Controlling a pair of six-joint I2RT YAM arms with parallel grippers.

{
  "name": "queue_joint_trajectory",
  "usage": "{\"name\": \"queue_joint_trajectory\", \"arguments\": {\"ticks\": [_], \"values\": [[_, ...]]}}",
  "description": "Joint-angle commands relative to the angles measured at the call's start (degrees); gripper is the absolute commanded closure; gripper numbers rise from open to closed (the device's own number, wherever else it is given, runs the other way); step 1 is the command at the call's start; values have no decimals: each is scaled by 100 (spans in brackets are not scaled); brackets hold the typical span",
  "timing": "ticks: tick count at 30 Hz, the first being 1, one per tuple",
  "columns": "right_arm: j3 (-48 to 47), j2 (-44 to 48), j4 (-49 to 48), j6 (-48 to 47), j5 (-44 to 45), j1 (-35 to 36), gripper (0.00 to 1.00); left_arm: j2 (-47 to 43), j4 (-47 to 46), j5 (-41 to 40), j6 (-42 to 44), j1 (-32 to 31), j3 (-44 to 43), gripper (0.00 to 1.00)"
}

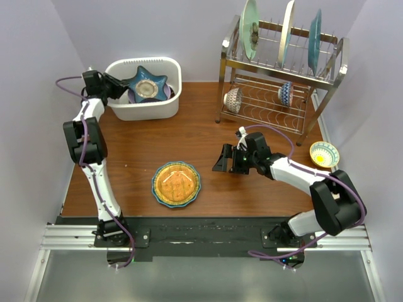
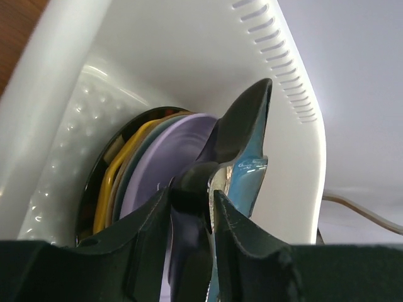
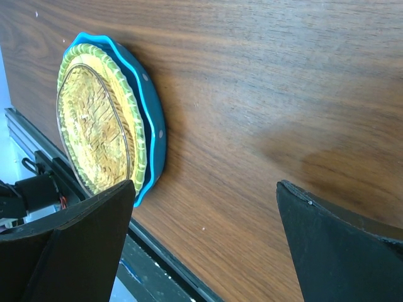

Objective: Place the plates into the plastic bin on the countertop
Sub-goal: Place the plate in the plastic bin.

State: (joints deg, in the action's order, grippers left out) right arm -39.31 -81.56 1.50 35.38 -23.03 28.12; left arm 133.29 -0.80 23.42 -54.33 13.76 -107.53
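L gripper (image 1: 121, 85) is down in the bin (image 1: 143, 111), back-left on the countertop (image 1: 189, 129), fingers clamped on the edge of the star plate (image 1: 148, 87). Wrist cam shows the star plate on top of a stack, w/ a lavender plate (image 2: 157, 176) right under it and more below. Can't tell if it's fully resting yet.

Looks like the set-down step. Next it needs to let go and lift out w/o dragging the star plate up or clipping the bin wall.

R gripper (image 1: 221, 161) hovers low, jaws wide apart, nothing held, just right of the amber plate (image 1: 176, 184). That one lies flat near the front edge and is prob. the next pick, so a finger must get under its rim.

The rack (image 1: 283, 82) back-right holds three plates (image 1: 249, 28) upright and two bowls (image 1: 233, 99) below. A small bowl (image 1: 324, 154) sits by the R arm. The path from amber plate to bin is open, but the L arm over the bin could crowd a drop.
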Motion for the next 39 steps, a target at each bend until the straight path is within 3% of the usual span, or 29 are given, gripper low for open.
{"name": "queue_joint_trajectory", "arguments": {"ticks": [1, 6, 14, 23, 32, 39], "values": [[2, 246, 17, -83, 132, 18, 2, -252, -351, 541, -61, -5, -23, 61], [20, 272, 26, -92, 132, 18, 2, -251, -96, 559, 36, 4, -67, 43], [37, 342, 26, -75, 141, 18, 2, -585, 335, 278, 185, 48, 3, 23], [64, 395, 44, -66, 149, 18, 2, -1200, 440, -461, 343, 92, 48, 14], [73, 360, -27, -48, 114, 9, 2, -762, 1406, -84, 801, 92, -1146, 12], [73, 430, -9, -39, 149, 18, 2, -1015, 951, 48, 792, 92, -700, 12]]}}
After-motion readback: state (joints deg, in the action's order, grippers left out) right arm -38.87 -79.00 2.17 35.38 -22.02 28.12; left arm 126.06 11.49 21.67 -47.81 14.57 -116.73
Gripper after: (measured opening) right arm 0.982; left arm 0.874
